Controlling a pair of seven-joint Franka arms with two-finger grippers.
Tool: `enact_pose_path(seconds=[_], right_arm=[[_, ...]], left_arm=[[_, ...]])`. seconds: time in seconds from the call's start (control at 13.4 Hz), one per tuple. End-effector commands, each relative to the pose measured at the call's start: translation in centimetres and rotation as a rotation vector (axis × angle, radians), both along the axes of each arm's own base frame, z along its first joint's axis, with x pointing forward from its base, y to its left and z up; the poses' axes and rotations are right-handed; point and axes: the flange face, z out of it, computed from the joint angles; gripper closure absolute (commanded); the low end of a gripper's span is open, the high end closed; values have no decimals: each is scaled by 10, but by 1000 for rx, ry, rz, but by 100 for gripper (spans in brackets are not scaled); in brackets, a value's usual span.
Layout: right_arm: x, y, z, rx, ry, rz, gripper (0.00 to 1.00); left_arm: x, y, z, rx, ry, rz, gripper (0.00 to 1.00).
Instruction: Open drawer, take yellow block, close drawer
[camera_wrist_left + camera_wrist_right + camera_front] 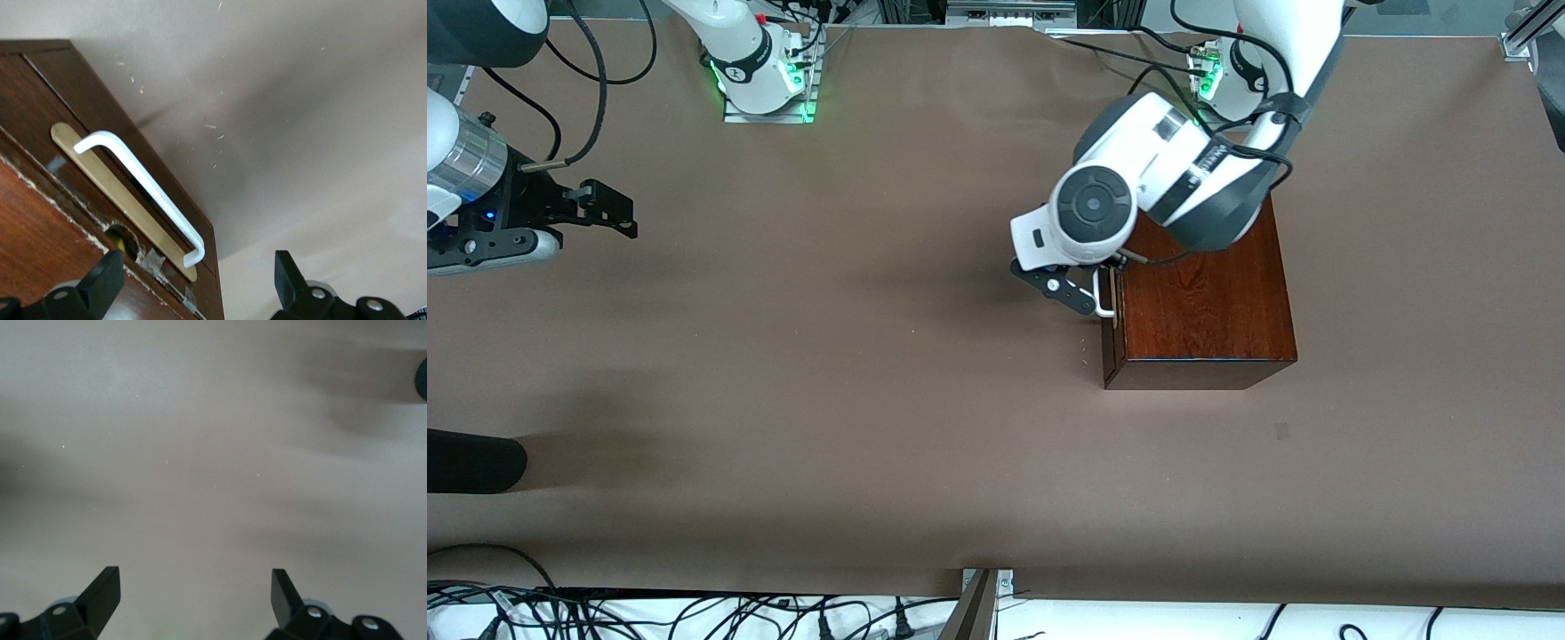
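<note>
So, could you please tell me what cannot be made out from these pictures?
- Yellow block: only a bit of yellow shows through the round hole in the left wrist view; the drawer is closed, so its inside is mostly hidden.
- Left tool: front view, the arm's wrist covers much of it; it sits at the white handle, fingers open, contact unclear.
- Wooden box: front view, the left arm hides its end toward the bases.
- Right tool: waits open over bare table; its arm is cut off by the view's edge.

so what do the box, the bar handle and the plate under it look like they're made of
The glossy reddish-brown rectangular box looks like varnished wood: grain lines and a sheen show on its top. The white bent bar handle is smooth and evenly white, probably painted metal or plastic; the look leaves that open. The long flat brass-coloured plate beneath it has a dull golden sheen, likely brass or brass-finished metal.
</note>
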Motion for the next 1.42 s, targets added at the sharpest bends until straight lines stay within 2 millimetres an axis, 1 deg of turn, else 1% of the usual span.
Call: enact_pose_path(seconds=[0.0, 0.07, 0.15, 0.22, 0.37, 0.45, 0.52, 0.6, 0.67, 0.75, 0.82, 0.97, 1.04, 1.12, 1.27, 1.34], right_arm=[[1, -1, 5, -13, 0, -5, 0], [0, -1, 6, -13, -2, -5, 0], [0, -1, 6, -13, -2, -5, 0], [0, -1, 6, -13, -2, -5, 0], [1, -1, 5, -13, 0, -5, 0], [0, 0, 6, -12, -2, -5, 0], [1, 0, 5, -9, 0, -7, 0], [0, 1, 6, -9, -2, -5, 0], [1, 2, 5, -7, 0, -4, 0], [0, 2, 7, -7, -3, -4, 0], [0, 2, 7, -7, -3, -2, 0], [0, 3, 8, -4, -4, -1, 0], [1, 5, 13, -3, -15, -2, 0], [2, 4, 17, -1, -20, -1, 0], [2, 4, 17, 0, -20, 0, 0], [2, 4, 17, 0, -18, 1, 0]], left_arm=[[13, 16, -17, 48, 19, 22, 0], [17, 22, -33, 84, 25, 14, 0], [18, 23, -39, 117, 6, -10, 0], [17, 20, -38, 119, -5, -22, 0], [10, 9, -35, 124, -8, 26, 0], [1, -3, -36, 151, -19, 71, 0], [-3, -8, -37, 176, -29, 125, 0], [-13, -20, -41, 212, -42, 180, 0], [-17, -22, -46, 235, -50, 229, 0], [-18, -23, -53, 247, -57, 256, 0], [-18, -21, -54, 253, -61, 258, 0], [-21, -17, -70, 285, -62, 245, 0], [-23, -15, -77, 303, -80, 232, 0], [-22, -14, -79, 312, -93, 225, 0], [-22, -16, -85, 300, -105, 226, 0], [-24, -15, -94, 298, -105, 223, 0]])
